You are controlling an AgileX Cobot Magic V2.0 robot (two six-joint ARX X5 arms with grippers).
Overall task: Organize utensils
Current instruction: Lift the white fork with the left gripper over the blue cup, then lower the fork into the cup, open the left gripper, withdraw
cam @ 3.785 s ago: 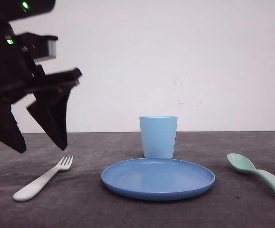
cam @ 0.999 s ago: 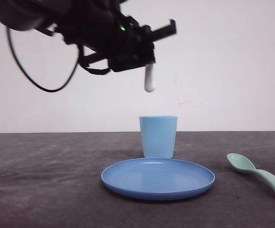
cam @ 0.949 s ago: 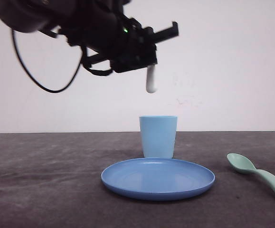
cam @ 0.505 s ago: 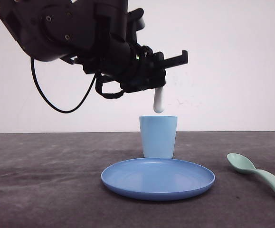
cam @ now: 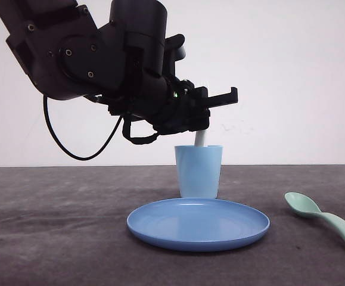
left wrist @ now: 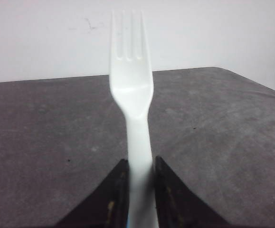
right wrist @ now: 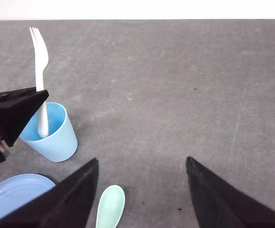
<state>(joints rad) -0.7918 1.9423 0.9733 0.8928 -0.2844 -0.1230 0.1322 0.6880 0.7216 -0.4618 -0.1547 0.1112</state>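
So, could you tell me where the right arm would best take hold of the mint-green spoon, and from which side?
Probably the handle. The spoon lies flat on the table, right of the plate, so a straight-down approach with the jaws across the narrow handle suits it. The wide, shallow bowl would likely slip. The right gripper is already open above it.

Even, diffuse light fills all views, with a bright white wall behind. Soft shadows lie on the grey desk (cam: pixel 53 238). The fork (left wrist: pixel 130 85) looks overexposed and slightly blurred in the left wrist view.
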